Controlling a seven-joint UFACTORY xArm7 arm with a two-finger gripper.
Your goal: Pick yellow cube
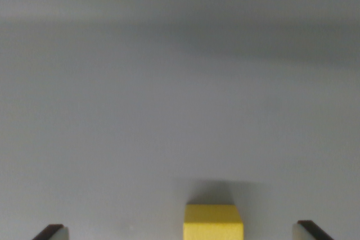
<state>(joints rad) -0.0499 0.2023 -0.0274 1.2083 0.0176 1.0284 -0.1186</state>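
At the bottom edge of the frame, nearest the camera, the two dark fingertips of the gripper [183,231] poke into view, one at the lower left corner and one at the lower right. Each fingertip [50,232] shows a dark outer side and a paler inner pad face. They stand spread far apart, with a wide stretch of bare surface between them, and neither touches anything visible.

Between the fingertips, slightly to the right of the frame's centre line, sits the small bright yellow cube [213,222] with a matte top face and a slightly deeper yellow front face. Its lower part is cut off by the bottom edge of the frame. The cube is clear of both fingertips, somewhat nearer to the one on the wrist view's right than to the one on the left.

Just beyond the cube, a soft grey shadow spreads upward and to the right on the plain pale grey tabletop [169,111]. Farther up, the surface runs on smooth and featureless through the middle of the frame. Near the top, a broad, blurred darker band crosses the frame from left to right.
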